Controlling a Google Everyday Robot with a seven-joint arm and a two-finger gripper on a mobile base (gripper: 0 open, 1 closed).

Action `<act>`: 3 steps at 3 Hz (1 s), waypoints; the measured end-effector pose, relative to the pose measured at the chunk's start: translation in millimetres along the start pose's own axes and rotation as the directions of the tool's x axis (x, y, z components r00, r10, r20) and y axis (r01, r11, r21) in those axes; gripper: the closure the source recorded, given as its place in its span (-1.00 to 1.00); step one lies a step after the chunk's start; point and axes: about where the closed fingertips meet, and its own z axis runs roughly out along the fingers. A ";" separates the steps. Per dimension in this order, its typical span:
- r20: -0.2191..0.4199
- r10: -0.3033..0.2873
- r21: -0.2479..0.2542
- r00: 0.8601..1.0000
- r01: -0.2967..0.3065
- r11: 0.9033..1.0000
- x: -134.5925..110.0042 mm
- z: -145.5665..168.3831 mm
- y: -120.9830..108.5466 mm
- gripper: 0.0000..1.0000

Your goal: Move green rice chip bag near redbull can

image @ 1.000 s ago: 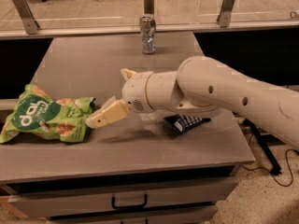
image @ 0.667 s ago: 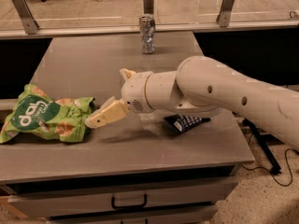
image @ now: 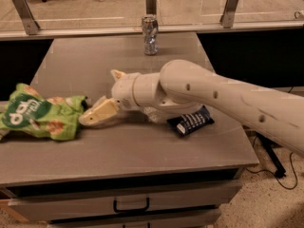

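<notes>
Green rice chip bag touched at right end by gripper, jaws open, pushing it left, away from redbull can.

Your grey worktop carries a crinkled green rice chip bag, a slim silvery redbull can and a dark blue packet; your claw sits at the bag's right edge.

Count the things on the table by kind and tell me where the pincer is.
Snack bags: 1, green chip bag
Cans: 1, silver can
Small packets: 1, dark blue packet
Total: 3
Pincer: at the chip bag's right end
</notes>
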 end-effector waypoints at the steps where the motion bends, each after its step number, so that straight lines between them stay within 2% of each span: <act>1: 0.014 0.006 -0.141 1.000 -0.004 0.990 -10.5 27.4 61.6 -1.00; 2: 0.020 0.021 -0.221 1.000 -0.016 0.975 -19.0 34.3 101.5 -1.00; 3: 0.020 0.021 -0.221 1.000 -0.016 0.975 -19.1 34.3 101.6 -1.00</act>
